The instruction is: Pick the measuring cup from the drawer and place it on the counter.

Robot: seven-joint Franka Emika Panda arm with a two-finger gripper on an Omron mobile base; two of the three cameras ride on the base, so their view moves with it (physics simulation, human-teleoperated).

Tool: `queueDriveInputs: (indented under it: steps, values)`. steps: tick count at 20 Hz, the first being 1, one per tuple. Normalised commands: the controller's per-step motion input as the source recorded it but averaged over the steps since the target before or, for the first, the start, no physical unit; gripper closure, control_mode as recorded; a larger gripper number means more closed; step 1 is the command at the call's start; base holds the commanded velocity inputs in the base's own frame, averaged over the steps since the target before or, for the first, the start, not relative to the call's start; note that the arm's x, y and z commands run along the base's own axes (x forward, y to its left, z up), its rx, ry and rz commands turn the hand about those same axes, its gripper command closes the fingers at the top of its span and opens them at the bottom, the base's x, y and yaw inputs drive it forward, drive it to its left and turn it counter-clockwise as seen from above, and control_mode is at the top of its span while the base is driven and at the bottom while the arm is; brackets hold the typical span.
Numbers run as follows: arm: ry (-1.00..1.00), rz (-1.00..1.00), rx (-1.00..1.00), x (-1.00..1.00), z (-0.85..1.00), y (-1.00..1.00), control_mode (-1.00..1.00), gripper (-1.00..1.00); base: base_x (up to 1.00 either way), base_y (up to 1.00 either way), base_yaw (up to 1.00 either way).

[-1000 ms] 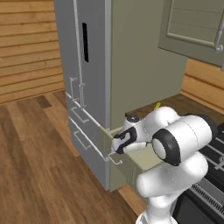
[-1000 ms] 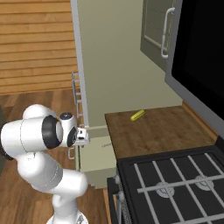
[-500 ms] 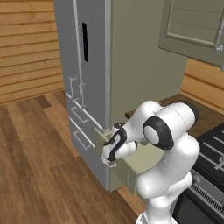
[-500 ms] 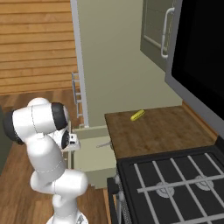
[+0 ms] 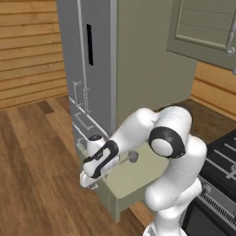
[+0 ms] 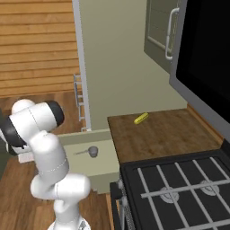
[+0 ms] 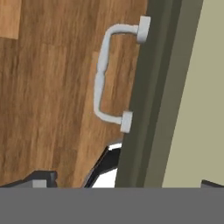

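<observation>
Down low by the front of the drawer (image 6: 96, 167) hangs the claw (image 5: 87, 180), out past the drawer's front edge and over the wood floor (image 7: 48, 87). Its two fingers stand wide apart and hold nothing. The drawer is already pulled out, so that part of the job looks done. The measuring cup (image 6: 90, 151) is not picked up yet. It lies flat on the drawer's pale bottom, near the middle, with its small round bowl toward the counter (image 6: 161, 134) and its thin handle pointing away toward the drawer's front. From the hand's own camera, the silver bar handle (image 7: 105, 74) on the drawer front shows close by, a little way from the fingers and not touched. So the claw is on the outside of the drawer front, and the cup is inside, on the other side of that front wall, with a clear gap between them. What is left, I think: lift the claw up over the front edge, come down on the cup, close on it, and carry it to the brown counter, where a yellow banana (image 6: 141, 118) lies near the back edge.
</observation>
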Motion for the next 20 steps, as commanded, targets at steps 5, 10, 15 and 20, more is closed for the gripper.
queueDriveInputs:
  steps: [5, 10, 15, 20]
  values:
    - [-0.16, -0.01, 0.03, -0.41, 0.79, 0.22, -1.0, -1.0, 0.0, 0.0, 0.0]
    - [-0.1, -0.2, -0.04, -0.06, 0.51, -0.82, -1.0, -1.0, 0.0, 0.0, 0.0]
    - [0.13, -0.43, 0.0, 0.35, 0.19, -0.97, -1.0, -1.0, 0.0, 0.0, 0.0]
    - [0.04, -0.63, -0.06, 0.69, 0.04, -0.21, -1.0, -1.0, 0.0, 0.0, 0.0]
